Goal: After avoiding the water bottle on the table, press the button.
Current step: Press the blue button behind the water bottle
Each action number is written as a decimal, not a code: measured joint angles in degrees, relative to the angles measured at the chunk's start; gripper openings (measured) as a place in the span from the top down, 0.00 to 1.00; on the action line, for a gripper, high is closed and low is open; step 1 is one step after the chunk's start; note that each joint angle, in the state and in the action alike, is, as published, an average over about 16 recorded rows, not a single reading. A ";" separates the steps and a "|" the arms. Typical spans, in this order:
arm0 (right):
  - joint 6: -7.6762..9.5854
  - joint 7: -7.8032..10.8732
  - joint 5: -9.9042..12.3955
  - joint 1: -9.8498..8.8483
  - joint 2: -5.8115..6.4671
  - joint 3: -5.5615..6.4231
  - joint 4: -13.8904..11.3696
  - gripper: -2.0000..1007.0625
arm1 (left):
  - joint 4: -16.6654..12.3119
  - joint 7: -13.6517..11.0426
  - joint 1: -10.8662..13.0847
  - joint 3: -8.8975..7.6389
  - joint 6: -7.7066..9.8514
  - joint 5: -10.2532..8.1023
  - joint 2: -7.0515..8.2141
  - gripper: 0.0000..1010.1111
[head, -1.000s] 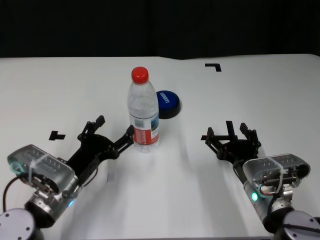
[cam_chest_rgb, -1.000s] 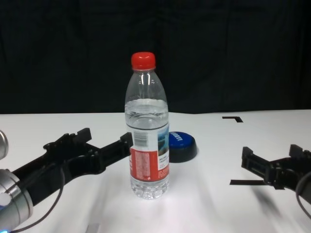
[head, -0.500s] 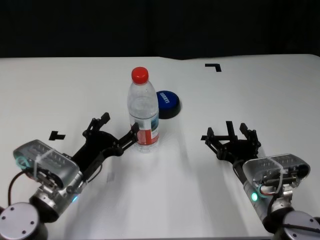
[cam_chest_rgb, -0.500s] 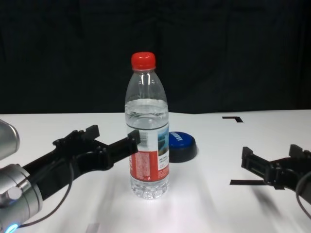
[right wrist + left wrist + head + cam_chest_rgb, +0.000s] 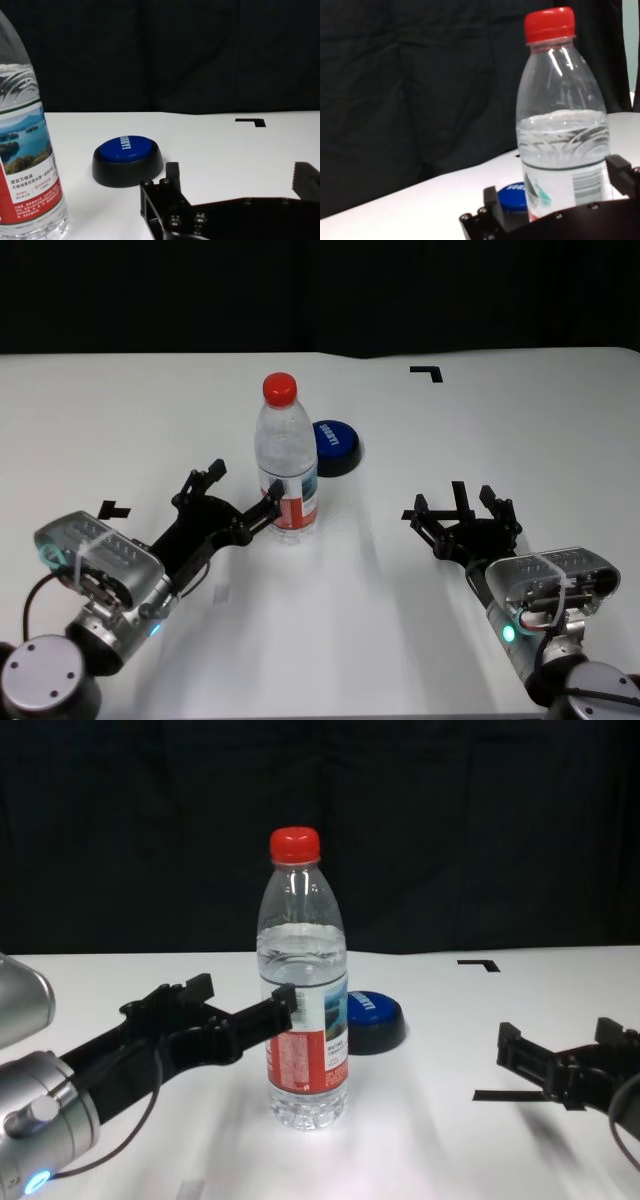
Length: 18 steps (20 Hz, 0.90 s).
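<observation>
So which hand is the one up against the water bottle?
The left hand: its open fingers reach the water bottle at label height. The right hand sits open, well off to the bottle's right.

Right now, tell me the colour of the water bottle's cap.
Red. The water bottle's cap shows best in the left wrist view.

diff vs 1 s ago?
The left gripper slid forward toward the water bottle, open jaws now coming around its label: one tip in front of it, the other off to its left. Nothing is gripped. The bottle is upright in the same spot; the button and the parked right gripper are unchanged.
</observation>
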 joint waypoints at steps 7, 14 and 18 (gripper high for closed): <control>0.00 0.00 0.00 0.00 0.00 0.00 0.00 0.00 | 0.85 -0.28 -0.95 0.49 -0.23 -0.18 -0.10 0.01; 0.00 0.00 0.00 0.00 0.00 0.00 0.00 0.00 | 1.27 -0.50 -1.46 0.81 -0.26 -0.40 -0.01 0.01; 0.00 0.00 0.00 0.00 0.00 0.00 0.00 0.00 | 1.16 -0.55 -1.45 0.85 -0.21 -0.51 0.14 0.01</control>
